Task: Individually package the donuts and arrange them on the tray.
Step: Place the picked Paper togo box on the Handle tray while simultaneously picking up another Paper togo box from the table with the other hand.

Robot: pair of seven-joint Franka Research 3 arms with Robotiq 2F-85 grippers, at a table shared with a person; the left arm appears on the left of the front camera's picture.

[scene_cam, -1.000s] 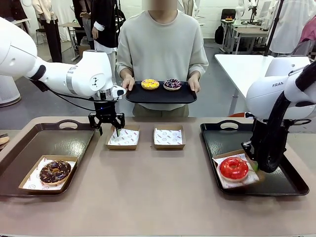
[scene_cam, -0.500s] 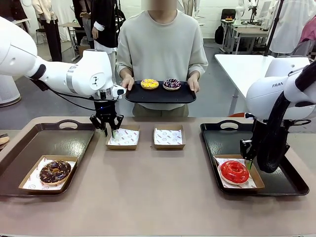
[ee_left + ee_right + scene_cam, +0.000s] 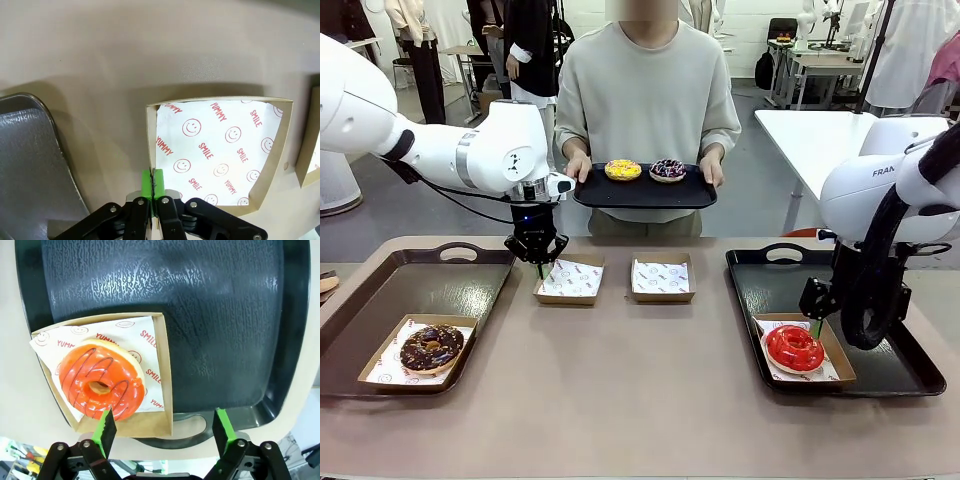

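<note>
My left gripper is shut, its green pads pinching the left wall of an empty paper-lined box on the table. My right gripper hangs open just above the red donut, which lies in a box on the right tray. The chocolate donut sits boxed on the left tray. A person holds a black tray carrying the yellow donut and the purple donut.
A second empty lined box sits beside the pinched box, between the two trays. The person stands at the far edge of the table. The near edge of the table is bare.
The red donut's box went from tilted to flat on the right tray, and my right gripper rose off it. My left gripper closed on the empty box's wall.
</note>
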